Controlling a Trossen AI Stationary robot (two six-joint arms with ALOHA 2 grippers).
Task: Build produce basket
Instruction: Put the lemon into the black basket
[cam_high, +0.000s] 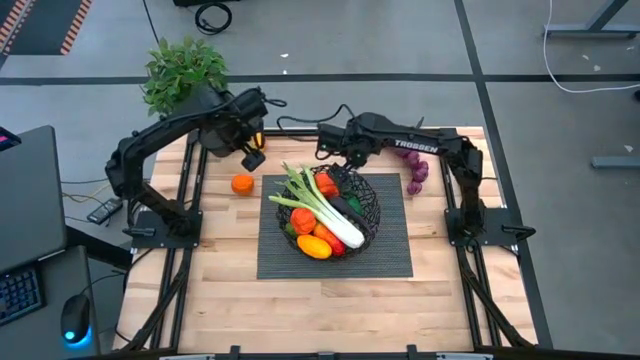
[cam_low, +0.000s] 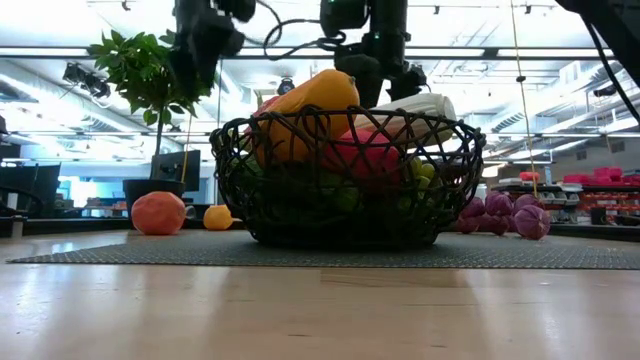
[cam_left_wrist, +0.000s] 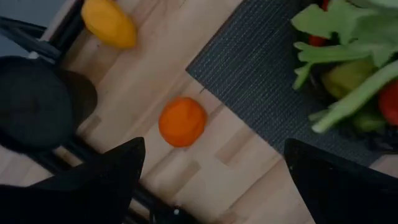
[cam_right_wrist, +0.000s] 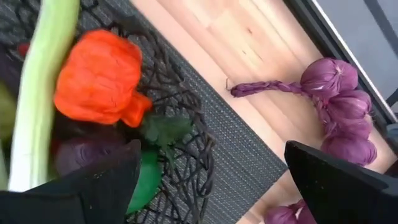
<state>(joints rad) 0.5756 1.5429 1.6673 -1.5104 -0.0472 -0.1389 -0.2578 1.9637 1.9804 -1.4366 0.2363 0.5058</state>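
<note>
Both jaws open: left gripper (cam_high: 254, 150) above orange tomato (cam_high: 242, 183), right gripper (cam_high: 335, 165) over basket (cam_high: 368, 215).

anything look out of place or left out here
Three pieces sit outside the round black wire-mesh basket: an orange round fruit and a small yellow fruit on the bare wood, and a purple bulb string beside the grey mat.

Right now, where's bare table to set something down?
Free: near wood strip below the mat, and mat right of the basket. Crowded: far edge, with orange fruit, purple bunch and both end effectors.
</note>
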